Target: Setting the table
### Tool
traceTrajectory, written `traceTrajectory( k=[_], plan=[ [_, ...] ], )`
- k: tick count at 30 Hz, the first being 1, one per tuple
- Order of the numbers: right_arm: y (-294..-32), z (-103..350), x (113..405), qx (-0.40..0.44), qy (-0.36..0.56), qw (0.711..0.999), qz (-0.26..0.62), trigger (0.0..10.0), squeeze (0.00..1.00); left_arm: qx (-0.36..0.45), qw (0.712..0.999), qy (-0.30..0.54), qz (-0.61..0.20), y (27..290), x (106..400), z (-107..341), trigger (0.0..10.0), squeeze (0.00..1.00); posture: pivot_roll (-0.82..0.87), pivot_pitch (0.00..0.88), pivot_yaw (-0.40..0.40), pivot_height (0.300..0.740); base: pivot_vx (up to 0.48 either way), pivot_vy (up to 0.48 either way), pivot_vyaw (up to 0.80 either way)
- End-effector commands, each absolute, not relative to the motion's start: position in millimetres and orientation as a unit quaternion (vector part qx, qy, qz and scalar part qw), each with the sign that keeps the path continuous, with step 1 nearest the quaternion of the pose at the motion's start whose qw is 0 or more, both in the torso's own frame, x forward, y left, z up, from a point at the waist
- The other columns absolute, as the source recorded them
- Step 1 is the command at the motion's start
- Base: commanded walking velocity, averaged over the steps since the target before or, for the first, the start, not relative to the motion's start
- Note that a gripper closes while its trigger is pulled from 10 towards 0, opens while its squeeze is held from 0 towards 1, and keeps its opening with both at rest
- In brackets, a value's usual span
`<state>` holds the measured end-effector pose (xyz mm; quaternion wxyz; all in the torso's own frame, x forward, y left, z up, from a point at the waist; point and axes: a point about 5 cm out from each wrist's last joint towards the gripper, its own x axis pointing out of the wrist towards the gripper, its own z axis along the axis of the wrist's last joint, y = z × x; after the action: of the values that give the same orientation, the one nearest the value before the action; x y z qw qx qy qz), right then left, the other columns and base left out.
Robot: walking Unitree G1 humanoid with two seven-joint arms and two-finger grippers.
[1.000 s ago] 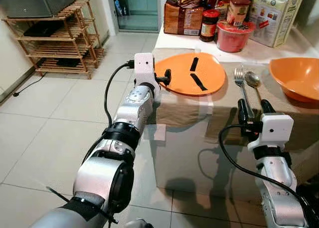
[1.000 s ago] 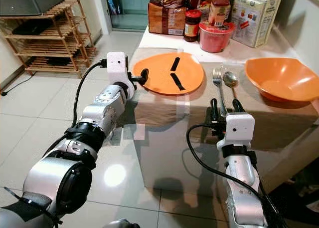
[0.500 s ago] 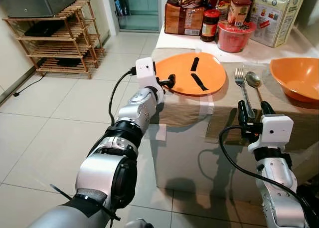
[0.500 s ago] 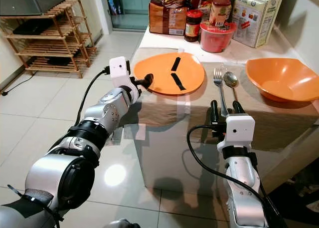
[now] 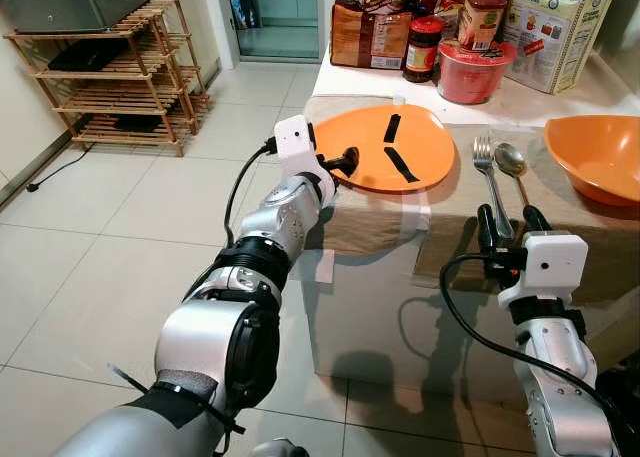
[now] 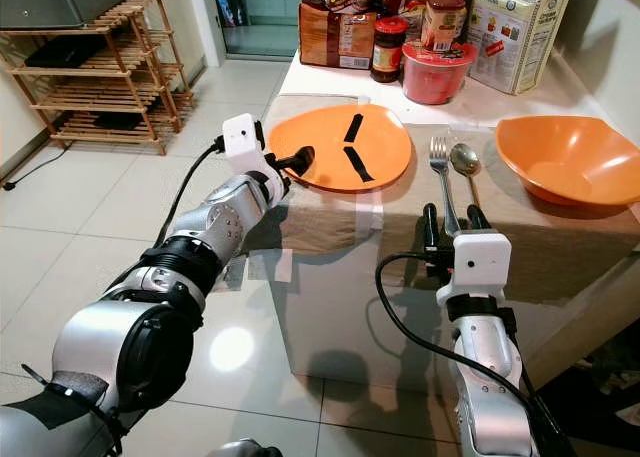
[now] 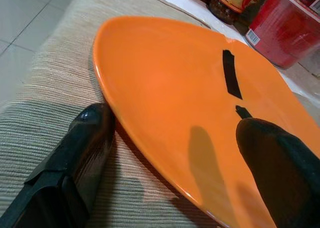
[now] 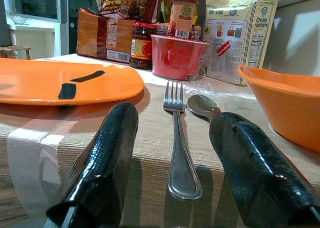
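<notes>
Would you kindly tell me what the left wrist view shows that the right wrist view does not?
Left wrist: the left pincer, open, straddling the orange plate at its rim. Right wrist: the right pincer, open either side of the fork, plus the spoon and orange bowl. Shared: the orange plate with black strips, the red tub, the beige cloth.

Low table (image 5: 370,307) draped in a ribbed beige cloth (image 5: 365,222), pale tape strip (image 5: 415,215) running down its front edge. At ten o'clock on the cloth, a flat orange plate (image 5: 390,149) marked with two black tape strips. Toward one o'clock, a steel fork (image 5: 487,182) and a steel spoon (image 5: 511,162) side by side. At two o'clock, a deep orange bowl (image 5: 597,155). At twelve o'clock, on white surface: red tub (image 5: 471,72), dark jar (image 5: 420,49), brown packets (image 5: 366,35), cream box (image 5: 552,32).
</notes>
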<state>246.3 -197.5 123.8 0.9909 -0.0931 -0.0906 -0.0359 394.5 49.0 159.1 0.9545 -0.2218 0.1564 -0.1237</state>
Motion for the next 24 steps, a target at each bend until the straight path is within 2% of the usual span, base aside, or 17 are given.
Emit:
traceTrajectory(
  k=[1, 12, 19, 22, 24],
  plan=[
    [-197, 129, 245, -0.096, -0.099, 0.990, -0.040, 10.0, 0.00, -0.232, 0.948, 0.175, -0.132, 42, 393, 158, 10.0, 0.00, -0.07, 0.000, 0.086, 0.735, 0.000, 0.000, 0.00],
    [-197, 128, 245, -0.096, -0.094, 0.990, -0.040, 10.0, 0.00, -0.241, 0.935, 0.202, -0.165, 29, 389, 154, 10.0, 0.00, -0.07, 0.000, 0.084, 0.735, 0.000, 0.000, 0.00],
    [-196, 128, 245, -0.096, -0.093, 0.990, -0.040, 10.0, 0.00, -0.242, 0.933, 0.186, -0.192, 21, 388, 160, 10.0, 0.00, -0.07, 0.000, 0.085, 0.735, 0.000, 0.000, 0.00],
    [-196, 129, 245, -0.095, -0.094, 0.990, -0.041, 10.0, 0.00, -0.224, 0.938, 0.174, -0.199, 20, 388, 162, 10.0, 0.00, -0.07, 0.000, 0.085, 0.735, 0.000, 0.000, 0.00],
    [-196, 130, 244, -0.095, -0.097, 0.990, -0.042, 10.0, 0.00, -0.178, 0.951, 0.154, -0.201, 21, 389, 164, 10.0, 0.00, -0.07, 0.000, 0.085, 0.735, 0.000, 0.000, 0.00]
  ],
)
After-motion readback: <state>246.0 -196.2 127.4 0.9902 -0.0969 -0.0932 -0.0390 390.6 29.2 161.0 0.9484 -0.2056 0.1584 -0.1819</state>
